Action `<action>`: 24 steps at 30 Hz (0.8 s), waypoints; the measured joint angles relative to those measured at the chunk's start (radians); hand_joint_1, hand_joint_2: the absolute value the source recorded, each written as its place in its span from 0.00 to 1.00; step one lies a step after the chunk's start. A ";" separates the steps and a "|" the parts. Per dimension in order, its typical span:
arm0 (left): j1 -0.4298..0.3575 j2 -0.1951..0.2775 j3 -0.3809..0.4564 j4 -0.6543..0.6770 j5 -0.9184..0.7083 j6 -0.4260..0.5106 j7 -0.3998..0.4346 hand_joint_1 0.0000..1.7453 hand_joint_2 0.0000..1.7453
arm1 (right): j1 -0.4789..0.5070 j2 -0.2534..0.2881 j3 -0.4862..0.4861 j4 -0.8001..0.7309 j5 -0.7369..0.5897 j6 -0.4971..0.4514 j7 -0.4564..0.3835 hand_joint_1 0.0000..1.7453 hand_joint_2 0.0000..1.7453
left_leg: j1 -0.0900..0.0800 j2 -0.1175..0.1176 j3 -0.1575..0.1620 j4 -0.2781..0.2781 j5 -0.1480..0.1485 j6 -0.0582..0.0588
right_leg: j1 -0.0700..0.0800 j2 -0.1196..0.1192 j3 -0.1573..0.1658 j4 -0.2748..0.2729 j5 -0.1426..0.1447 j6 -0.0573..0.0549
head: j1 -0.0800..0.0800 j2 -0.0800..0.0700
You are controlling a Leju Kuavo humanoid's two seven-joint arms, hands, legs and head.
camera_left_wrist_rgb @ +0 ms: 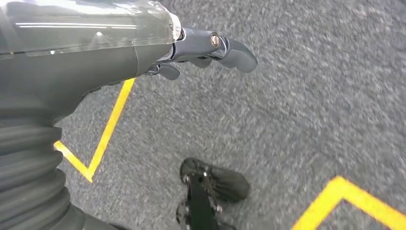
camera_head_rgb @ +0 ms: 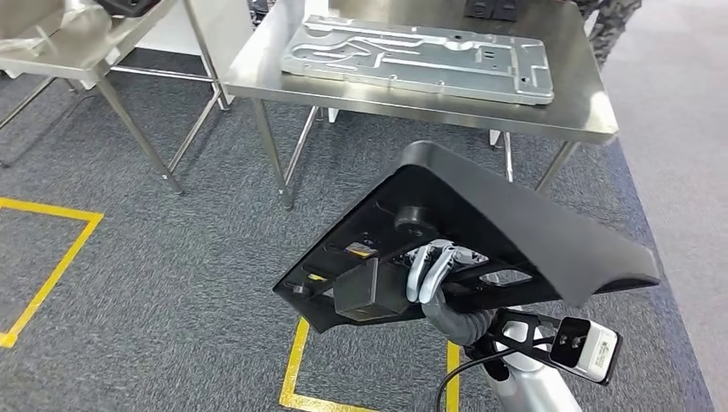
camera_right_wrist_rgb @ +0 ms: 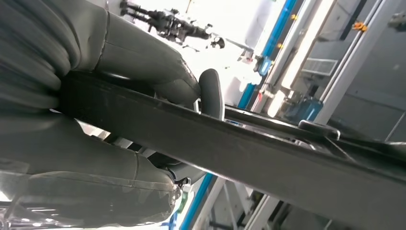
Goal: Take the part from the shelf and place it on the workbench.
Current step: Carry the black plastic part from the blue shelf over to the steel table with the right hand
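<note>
My right hand [camera_head_rgb: 433, 273] grips the large black moulded plastic part [camera_head_rgb: 481, 236] from its underside, fingers wrapped round an inner rib, holding it tilted in the air above the grey carpet, short of the stainless steel workbench [camera_head_rgb: 573, 107]. The risk I judge greatest is the wide panel levering out of so small a hold, or its far edge knocking the table rim as I come in. It could also land on the flat silver machined metal plate [camera_head_rgb: 421, 56] already lying there (which takes up much of the top). My left hand [camera_left_wrist_rgb: 201, 50] hangs over the floor holding nothing, fingers loosely curled. I count one black part, one metal plate, two steel tables.
</note>
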 joint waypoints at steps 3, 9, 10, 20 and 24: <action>-0.002 -0.002 0.002 0.000 0.005 -0.006 -0.004 0.00 1.00 | -0.011 0.003 0.009 0.007 0.005 -0.002 0.000 0.98 1.00 | 0.007 -0.070 -0.048 0.114 -0.065 -0.014 | -0.008 0.034 0.005 -0.008 0.005 -0.016 | 0.000 0.000; 0.003 -0.002 0.006 0.000 0.012 -0.009 -0.006 0.00 1.00 | -0.014 0.006 0.020 0.026 0.007 -0.009 0.000 0.98 1.00 | 0.009 -0.114 -0.111 0.179 -0.026 -0.016 | -0.008 0.116 0.011 -0.004 0.003 -0.017 | 0.000 0.000; 0.004 -0.002 0.007 0.000 0.013 -0.011 -0.006 0.00 1.00 | -0.015 0.006 0.021 0.028 0.007 -0.011 0.000 0.98 1.00 | 0.009 -0.134 -0.082 0.107 0.007 -0.011 | -0.007 0.127 0.012 -0.001 0.001 -0.014 | 0.000 0.000; 0.002 -0.006 0.023 0.000 0.019 -0.027 -0.015 0.00 1.00 | -0.020 0.006 0.027 0.036 0.013 -0.024 0.000 0.98 1.00 | 0.009 -0.099 -0.033 -0.009 0.043 0.040 | -0.012 0.061 -0.114 0.234 -0.116 0.031 | 0.000 0.000; 0.003 -0.006 0.023 0.000 0.019 -0.035 -0.015 0.00 1.00 | -0.018 0.006 0.028 0.040 0.021 -0.032 0.000 0.98 1.00 | 0.009 -0.075 -0.030 -0.008 0.038 0.035 | -0.025 0.043 -0.085 0.180 -0.055 0.039 | 0.000 0.000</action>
